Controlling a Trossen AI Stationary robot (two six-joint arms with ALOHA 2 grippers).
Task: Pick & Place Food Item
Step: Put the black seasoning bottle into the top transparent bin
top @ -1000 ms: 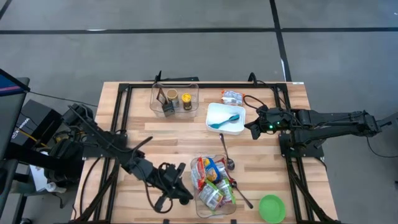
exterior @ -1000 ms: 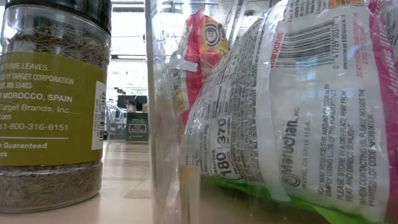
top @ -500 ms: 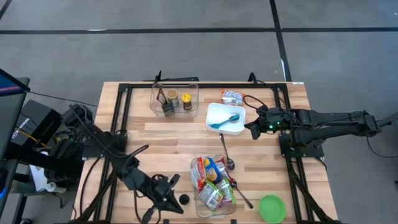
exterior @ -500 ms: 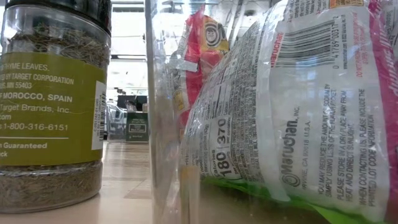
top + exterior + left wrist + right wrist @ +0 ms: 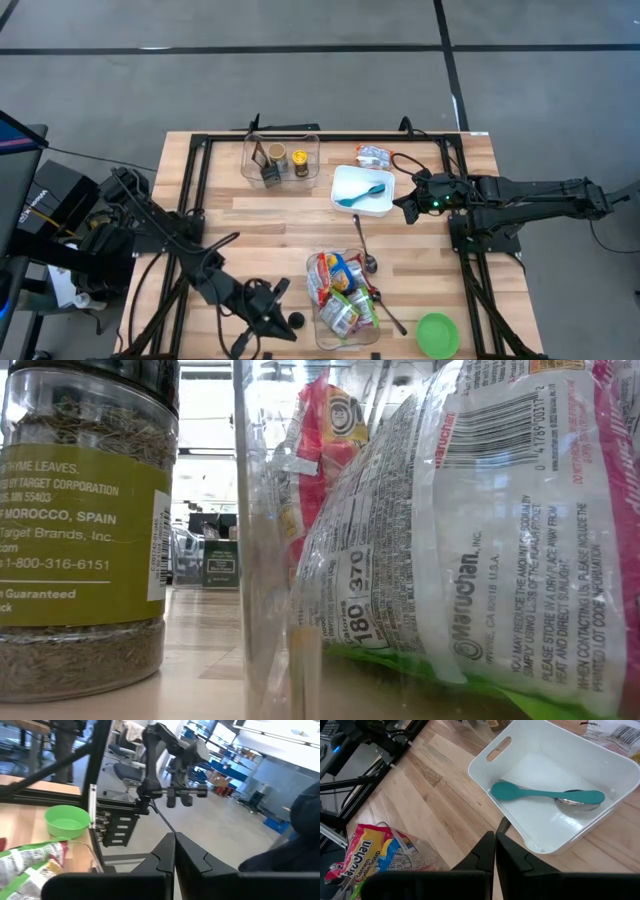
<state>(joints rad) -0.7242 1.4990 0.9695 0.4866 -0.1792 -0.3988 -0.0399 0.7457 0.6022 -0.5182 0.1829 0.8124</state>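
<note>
A thyme jar with a black cap (image 5: 296, 320) stands on its base near the table's near edge; it fills the left of the low view (image 5: 85, 530). Beside it is a clear bin (image 5: 312, 262) of ramen packets (image 5: 470, 530). My left gripper (image 5: 283, 326) hovers just left of the jar, shut and pointing level; its wrist view (image 5: 174, 851) shows nothing between the fingers. My right gripper (image 5: 404, 209) is shut and empty above the table, by the white tray (image 5: 535, 770) that holds a teal spoon (image 5: 540, 795).
A green bowl (image 5: 437, 335) sits at the near right corner. Metal spoons (image 5: 365, 250) lie between the tray and the packet bin. A second clear bin with small jars (image 5: 280, 160) and a food packet (image 5: 375, 155) are at the far edge. Black frame rails run along the table's sides.
My left gripper has swung toward the table's left edge, staying shut and level, and the jar's black cap now shows beside its tip. The jar itself has not shifted in the low view.
</note>
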